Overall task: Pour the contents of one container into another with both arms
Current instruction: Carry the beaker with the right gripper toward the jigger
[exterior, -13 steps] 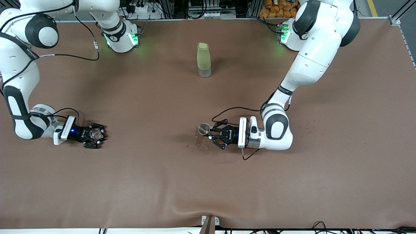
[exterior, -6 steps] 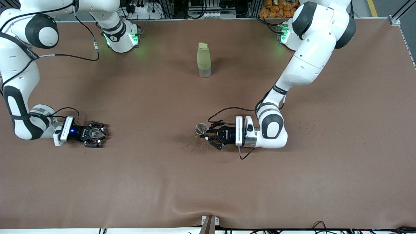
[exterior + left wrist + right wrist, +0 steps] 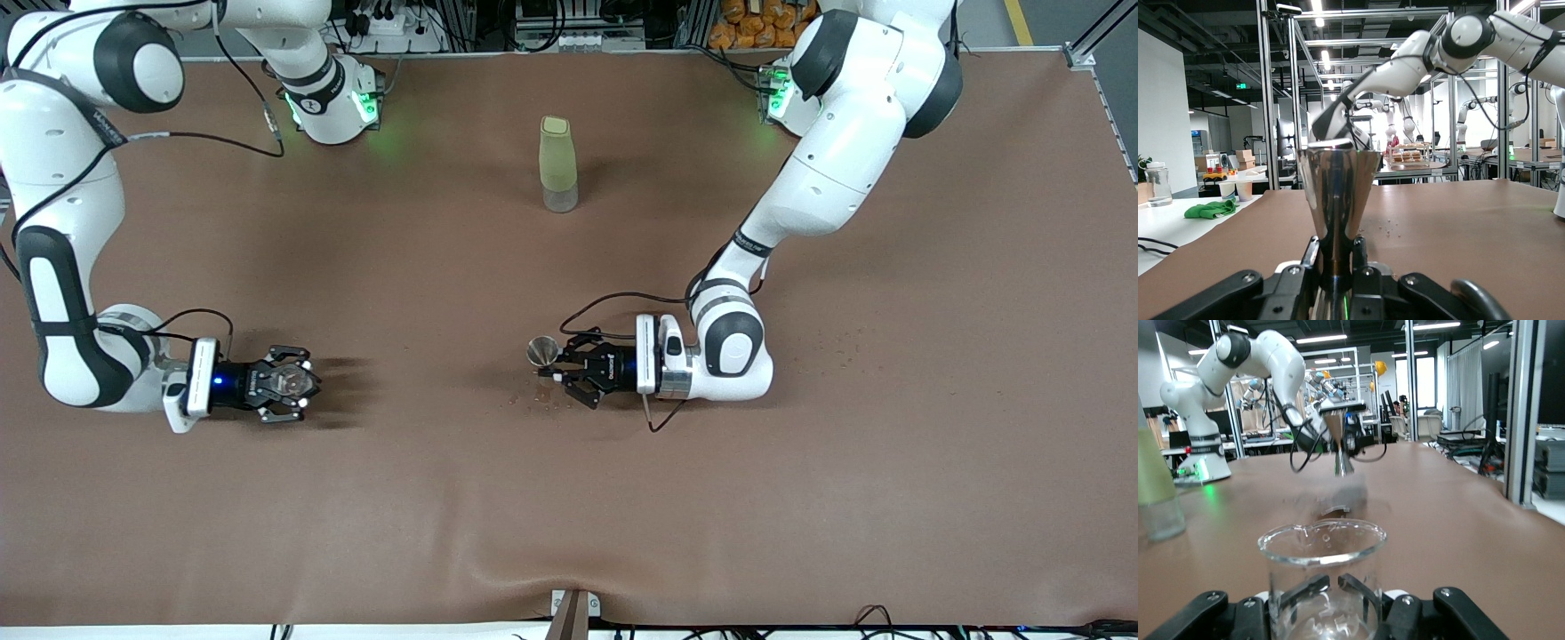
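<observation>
Claws (image 3: 548, 364) (image 3: 298, 384) grip jigger (image 3: 541, 350), beaker (image 3: 1321, 577)

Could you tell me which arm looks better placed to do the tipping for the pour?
Probably the right: its gripper holds the glass beaker, the pouring vessel, upright. The left gripper holds the steel jigger, rim up, ready to receive.
</observation>
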Robot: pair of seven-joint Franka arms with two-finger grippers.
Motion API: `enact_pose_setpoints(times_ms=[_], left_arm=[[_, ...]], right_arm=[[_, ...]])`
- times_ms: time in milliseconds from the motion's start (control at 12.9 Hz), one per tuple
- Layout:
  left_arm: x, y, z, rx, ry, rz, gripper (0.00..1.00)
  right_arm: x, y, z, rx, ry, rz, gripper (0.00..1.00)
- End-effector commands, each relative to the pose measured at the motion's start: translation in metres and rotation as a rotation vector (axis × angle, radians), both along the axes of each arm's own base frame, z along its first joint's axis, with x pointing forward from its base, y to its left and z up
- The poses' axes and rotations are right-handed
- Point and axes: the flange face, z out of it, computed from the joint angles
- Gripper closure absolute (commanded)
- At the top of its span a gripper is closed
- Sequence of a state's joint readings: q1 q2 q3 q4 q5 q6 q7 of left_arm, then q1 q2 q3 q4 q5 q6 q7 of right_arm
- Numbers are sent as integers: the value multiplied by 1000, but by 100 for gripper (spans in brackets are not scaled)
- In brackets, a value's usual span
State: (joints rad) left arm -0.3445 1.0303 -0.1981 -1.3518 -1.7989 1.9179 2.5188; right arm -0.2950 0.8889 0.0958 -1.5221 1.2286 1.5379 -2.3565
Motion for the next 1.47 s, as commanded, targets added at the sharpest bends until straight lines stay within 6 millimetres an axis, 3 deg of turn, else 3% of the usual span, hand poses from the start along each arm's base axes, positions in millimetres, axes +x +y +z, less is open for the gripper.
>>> enact_pose_setpoints(times_ms=[0,232,696,773,1392], left_arm=[[3,-9,-2,-4,-27,27,100],[3,-9,-1,-5,-33,28,100],[0,-13,-5,-18,-14,40,100],[1,-11,-6,-17,-14,42,100],[1,-9,-9,-10,-8,43,100]], right_arm=[[17,41,26,42,20,4,100],[31,95,56,49,31,7,100],[36,184,121,10,134,26,100],[33,205,143,2,129,27,100],[19,296,173,-64,213,-21,100]])
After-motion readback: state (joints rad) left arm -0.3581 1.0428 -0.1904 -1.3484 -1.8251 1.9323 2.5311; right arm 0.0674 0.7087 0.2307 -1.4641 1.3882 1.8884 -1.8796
